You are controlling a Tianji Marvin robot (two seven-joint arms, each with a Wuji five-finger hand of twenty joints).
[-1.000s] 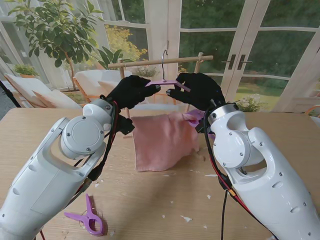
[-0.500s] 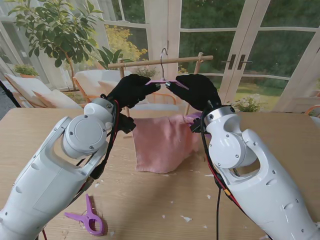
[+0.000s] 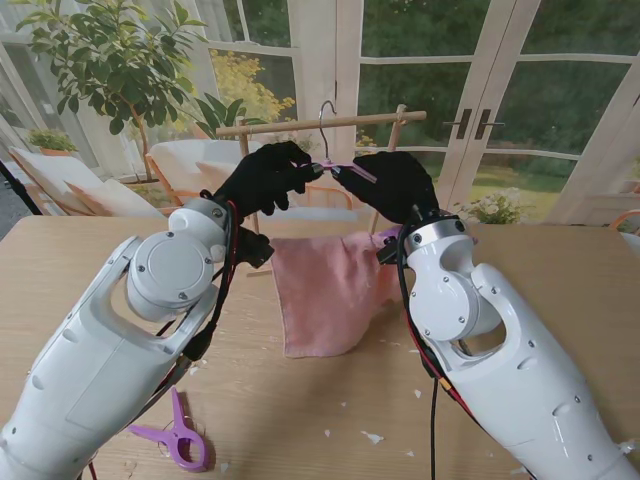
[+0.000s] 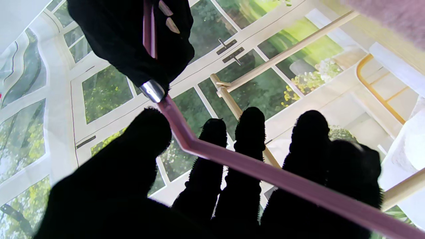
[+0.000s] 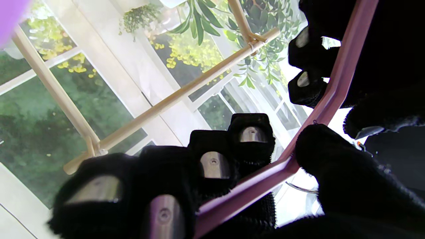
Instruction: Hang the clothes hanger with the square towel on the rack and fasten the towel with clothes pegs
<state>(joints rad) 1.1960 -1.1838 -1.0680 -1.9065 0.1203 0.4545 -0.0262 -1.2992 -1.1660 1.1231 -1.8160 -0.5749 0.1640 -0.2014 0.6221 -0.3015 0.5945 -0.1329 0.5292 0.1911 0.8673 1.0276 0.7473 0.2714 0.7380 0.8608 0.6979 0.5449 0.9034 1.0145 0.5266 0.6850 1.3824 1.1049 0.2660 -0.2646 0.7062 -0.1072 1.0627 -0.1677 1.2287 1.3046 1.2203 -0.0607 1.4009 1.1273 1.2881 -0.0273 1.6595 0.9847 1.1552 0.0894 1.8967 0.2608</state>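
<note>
Black-gloved, my left hand (image 3: 262,178) and right hand (image 3: 392,183) are both raised at the pink clothes hanger (image 3: 345,168), the right closed on it, the left opening. Through the left wrist camera the hanger (image 4: 265,172) crosses my fingers (image 4: 247,132); through the right wrist camera it (image 5: 265,179) runs between thumb and fingers (image 5: 250,132). Its metal hook (image 3: 322,125) reaches up to the wooden rack (image 3: 320,124) at twelve o'clock, though I cannot tell whether it is over the bar. The pink square towel (image 3: 330,292) hangs between my forearms, its end apparently lying on the desk (image 3: 330,410). A purple clothes peg (image 3: 178,432) lies at seven o'clock, nearer to me.
</note>
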